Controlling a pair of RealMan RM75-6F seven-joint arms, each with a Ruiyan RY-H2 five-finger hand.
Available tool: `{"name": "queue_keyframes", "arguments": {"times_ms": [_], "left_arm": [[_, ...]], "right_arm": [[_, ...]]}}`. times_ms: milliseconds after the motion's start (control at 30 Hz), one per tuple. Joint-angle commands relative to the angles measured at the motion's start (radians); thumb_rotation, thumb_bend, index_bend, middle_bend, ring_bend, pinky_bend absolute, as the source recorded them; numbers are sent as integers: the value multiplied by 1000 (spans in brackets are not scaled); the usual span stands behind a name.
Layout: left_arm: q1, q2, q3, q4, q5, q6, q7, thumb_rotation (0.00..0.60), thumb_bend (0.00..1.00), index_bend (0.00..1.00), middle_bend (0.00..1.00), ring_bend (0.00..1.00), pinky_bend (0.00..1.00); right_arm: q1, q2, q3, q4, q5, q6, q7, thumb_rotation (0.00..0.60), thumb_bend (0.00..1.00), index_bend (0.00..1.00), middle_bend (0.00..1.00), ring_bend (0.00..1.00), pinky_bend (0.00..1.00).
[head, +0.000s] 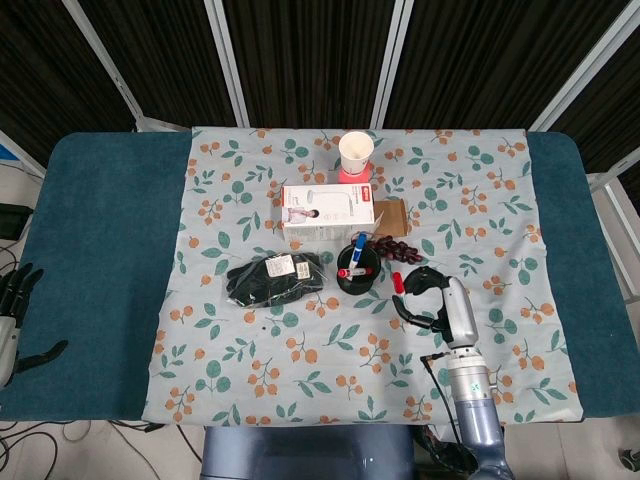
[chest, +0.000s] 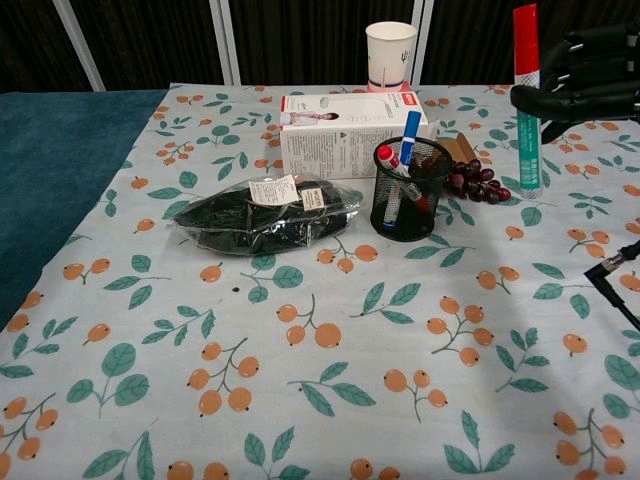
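My right hand (chest: 585, 85) grips a marker (chest: 526, 100) with a red cap and a teal barrel, held upright above the cloth. It hangs to the right of the black mesh pen cup (chest: 410, 190), which has a blue marker and a red-capped pen in it. In the head view the right hand (head: 428, 292) is just right of the pen cup (head: 357, 268), and the marker's red cap (head: 396, 282) shows at its fingers. My left hand (head: 14, 315) hangs off the table's far left edge, with its fingers spread and nothing in it.
A white carton (chest: 350, 130) lies behind the cup, with a paper cup (chest: 390, 50) on a pink base further back. Dark grapes (chest: 478, 183) and a small brown box (head: 390, 213) sit to the cup's right. A black bagged item (chest: 265, 215) lies to its left.
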Motion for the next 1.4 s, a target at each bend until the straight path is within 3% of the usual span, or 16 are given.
{"name": "queue_keyframes", "arguments": {"times_ms": [33,867,1400], "left_arm": [[-1,-1,-1,0,0,-1,3,600,72,3,0,0,18],[-3,0,-1,-4,-5,-8,9,600,72,3,0,0,18],[-10,2,-13,-15,-39,-28,15,600,72,3,0,0,18]], "right_arm": [[-1,-2,2,2,4,3,2,600,442,824,634,519,498],[20,-29,35,26,44,1,2,600,441,824,634,519,498],[171,-193,167,164,154,-16,-97,600,441,824,633,514,496]]}}
